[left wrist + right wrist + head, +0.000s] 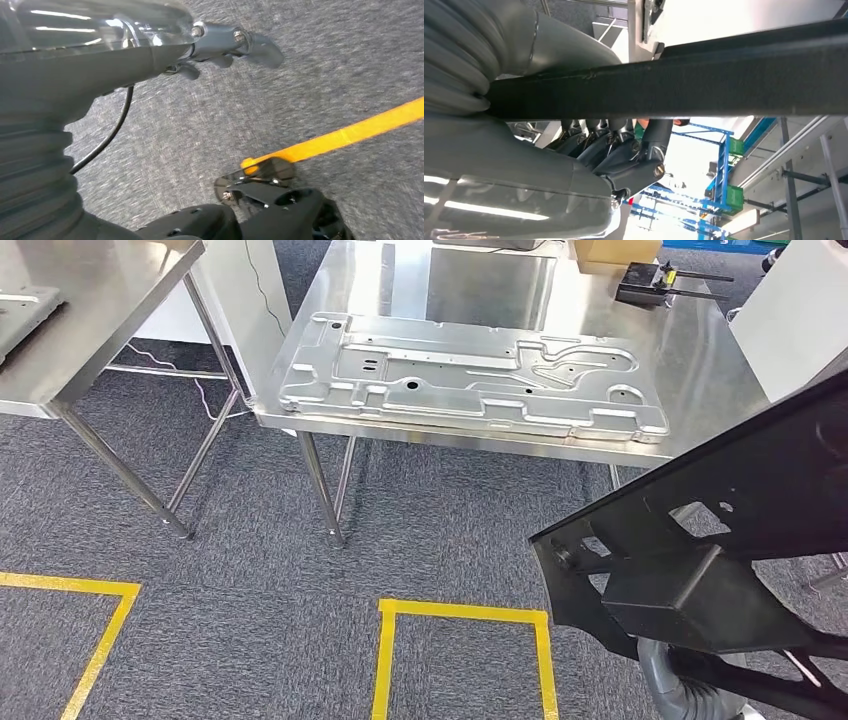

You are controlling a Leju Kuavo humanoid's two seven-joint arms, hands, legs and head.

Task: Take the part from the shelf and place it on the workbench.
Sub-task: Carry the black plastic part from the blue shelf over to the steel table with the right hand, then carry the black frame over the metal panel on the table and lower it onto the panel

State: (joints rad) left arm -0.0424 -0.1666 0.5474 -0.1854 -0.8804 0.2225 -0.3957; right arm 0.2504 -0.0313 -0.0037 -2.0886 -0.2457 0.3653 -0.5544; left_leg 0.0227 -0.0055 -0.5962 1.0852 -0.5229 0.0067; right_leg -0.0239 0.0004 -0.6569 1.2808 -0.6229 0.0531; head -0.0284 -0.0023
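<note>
the black part [740, 530], a flat dark frame with cut-outs and a boxy block, is carried at the lower right of the head view, tilted so that one edge rises toward the upper right. it is held well short of the worktop [690, 360], over the grey carpet [250, 540] and near a yellow floor marking [460, 612]. the tilt is judged to come from a one-sided hold: the part is supported along one rail only, so the rest hangs out in front of the body.

in the right wrist view the right hand [624, 150] is seen with its dark fingers [659, 132] curled up against a black bar of the part [704, 80], gripping it from below.

the left hand [225, 47] is seen hanging over the carpet; its fingers are curled in and nothing is held in them.

a large stamped metal panel [470, 375] is laid along the near edge of the worktop, so the free space for the part is judged to lie toward the far edge. a black tool [650, 285] is lying at the far right corner. a second steel table [80, 330] stands to the left.
</note>
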